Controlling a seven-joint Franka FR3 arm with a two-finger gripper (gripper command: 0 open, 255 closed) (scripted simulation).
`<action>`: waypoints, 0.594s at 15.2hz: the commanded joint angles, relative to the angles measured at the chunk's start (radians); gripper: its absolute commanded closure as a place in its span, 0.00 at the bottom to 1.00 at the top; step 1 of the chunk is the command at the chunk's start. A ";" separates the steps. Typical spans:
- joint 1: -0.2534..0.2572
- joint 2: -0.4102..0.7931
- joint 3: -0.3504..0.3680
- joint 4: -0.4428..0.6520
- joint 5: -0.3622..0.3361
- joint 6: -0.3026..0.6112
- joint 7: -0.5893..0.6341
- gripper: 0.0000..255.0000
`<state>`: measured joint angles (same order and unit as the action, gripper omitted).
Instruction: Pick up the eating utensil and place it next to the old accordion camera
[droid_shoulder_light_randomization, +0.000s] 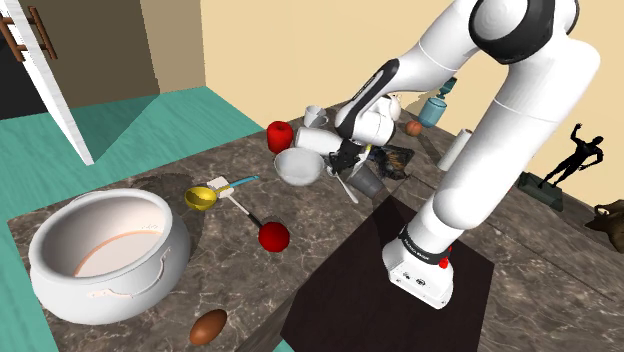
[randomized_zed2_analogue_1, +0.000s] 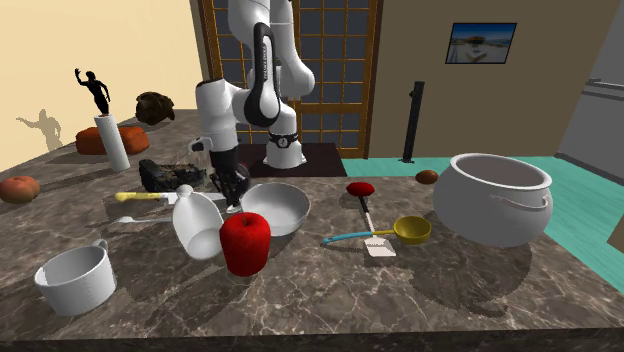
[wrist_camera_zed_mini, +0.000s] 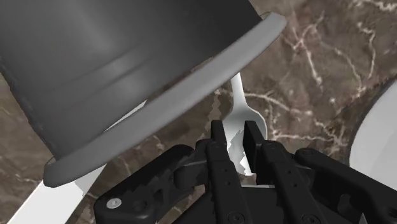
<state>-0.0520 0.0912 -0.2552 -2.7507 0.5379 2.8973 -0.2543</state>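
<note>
In the wrist view the hand (wrist_camera_zed_mini: 235, 128) was seen open over the white utensil (wrist_camera_zed_mini: 239, 98), just beside the tilted cup (wrist_camera_zed_mini: 127, 51); in the shoulder view this could not be made out.

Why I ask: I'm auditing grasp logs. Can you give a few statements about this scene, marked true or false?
1. The gripper is open over the white utensil. True.
2. The large white pot lies on its side. False: it stands upright.
3. A white bowl sits close to the gripper. True.
4. The yellow scoop is inside the pot. False: it lies on the countertop.
</note>
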 joint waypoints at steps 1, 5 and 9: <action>0.005 0.002 0.004 -0.005 -0.004 -0.013 0.005 1.00; 0.004 -0.011 -0.001 -0.019 -0.010 -0.011 0.003 1.00; 0.010 -0.093 -0.042 -0.038 -0.168 -0.062 0.126 1.00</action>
<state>-0.0401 0.0206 -0.2863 -2.7840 0.4172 2.8534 -0.1614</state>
